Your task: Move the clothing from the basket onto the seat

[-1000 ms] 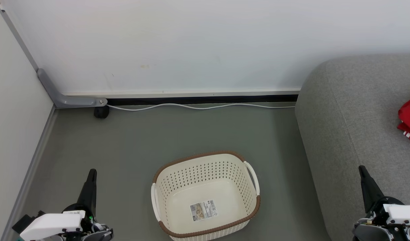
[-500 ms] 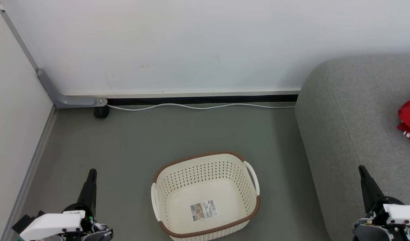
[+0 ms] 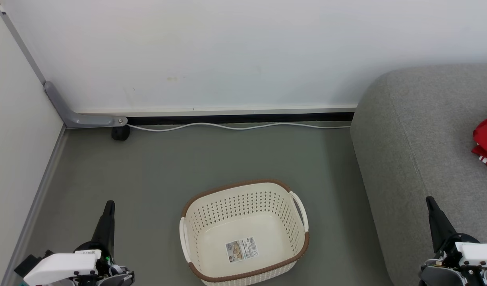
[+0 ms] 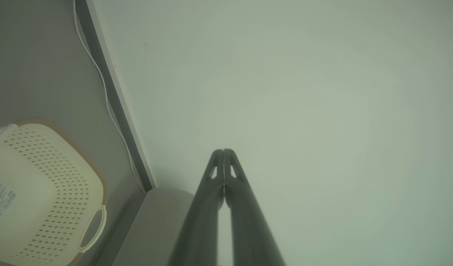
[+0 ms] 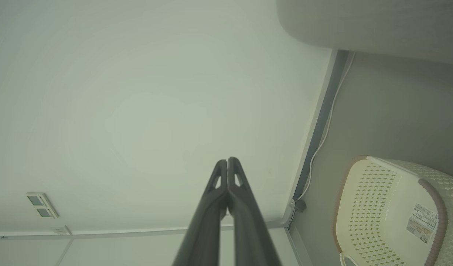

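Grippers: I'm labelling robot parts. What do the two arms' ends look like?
Left gripper and right gripper match: two long, dark, tapering fingers with small triangular cut-outs near the tips, on a black wrist block under a white housing.

Head cam: high, looks fwd & down on grey-green floor [image 3: 227, 159]; rounded-rectangular cream perforated plastic basket [image 3: 243, 206] near, low centre; big light-grey fabric sofa [image 3: 426, 139] at right; white wall [image 3: 227, 51] behind. L wrist cam sights along left end effector [image 4: 224, 152] at wall, rolled so floor sits on its left. R wrist cam along right end effector [image 5: 227, 160], floor on its right. All 3 share basket, sofa, wall, thin white cable [image 3: 243, 128].
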